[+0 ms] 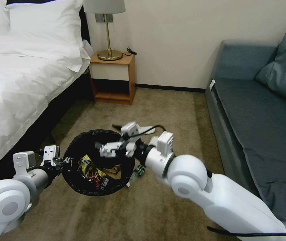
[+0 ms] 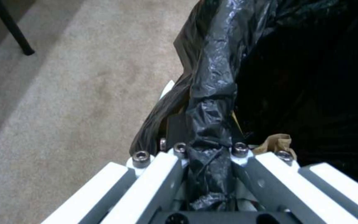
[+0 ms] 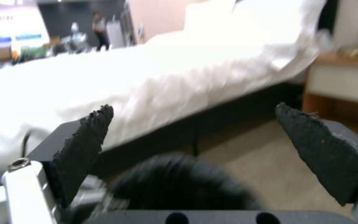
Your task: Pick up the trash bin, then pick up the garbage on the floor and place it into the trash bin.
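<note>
Beige carpeted bedroom floor [image 1: 169, 110], trash bin [image 1: 82, 140] lower centre-left of the frame, left end effector [image 1: 64, 163] clamped on its black-bagged rim, right end effector [image 1: 111, 147] spread wide above it, small green bottle [image 1: 138, 171] beside

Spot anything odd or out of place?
Yes: a small green bottle lies on the carpet beside the round black-bagged trash bin, not in it. The left gripper pinches the bin's rim; the right gripper, open, hovers above it.

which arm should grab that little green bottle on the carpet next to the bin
Probably the right. The right gripper is open and empty above the trash bin, near the green bottle; the left gripper is clamped on the bin's rim.
</note>
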